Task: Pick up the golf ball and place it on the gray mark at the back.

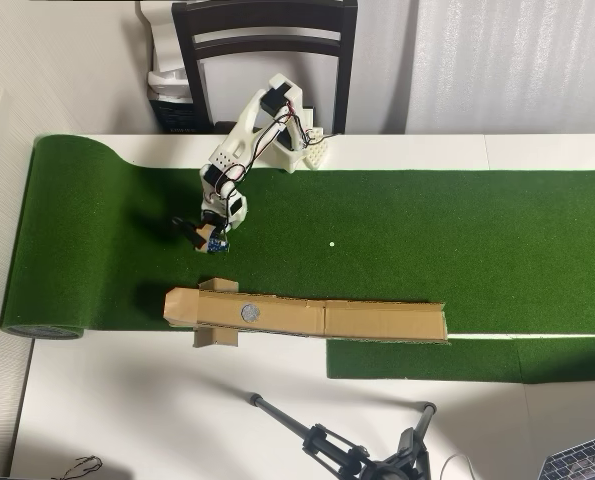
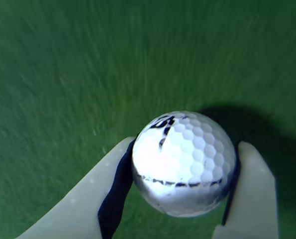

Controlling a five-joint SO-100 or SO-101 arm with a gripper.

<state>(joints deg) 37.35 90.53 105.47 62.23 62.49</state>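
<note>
On the far left of the overhead view, the long green artificial-turf mat (image 1: 97, 240) curls up into a roll at its end, lying across the white worktop (image 1: 127, 400). A little further right stands the white plastic robot arm (image 1: 252, 140), its base at the back edge of the mat in front of a dark wooden chair (image 1: 267, 40), and it reaches forward and down toward the turf. Its hand (image 1: 209, 238) hangs low over the green, just behind the long brown cardboard strip (image 1: 307, 316) that lies along the front edge of the mat. Set into that strip, slightly right of the hand and nearer the front, is the small flat round gray mark (image 1: 249, 312), uncovered and apart from the hand. Further right, out on open turf, sits a tiny white speck (image 1: 331, 243).

In the wrist view, the hand (image 2: 185, 191) is closed around the small white dimpled golf ball (image 2: 183, 162), one pale finger (image 2: 88, 204) pressing it from the left and the other from the right, dark pads against its sides. The ball shows thin dark lettering, and blurred green turf fills the background with the ball's shadow to the right.

At the front of the worktop, a black tripod (image 1: 347, 450) lies near the bottom edge.
</note>
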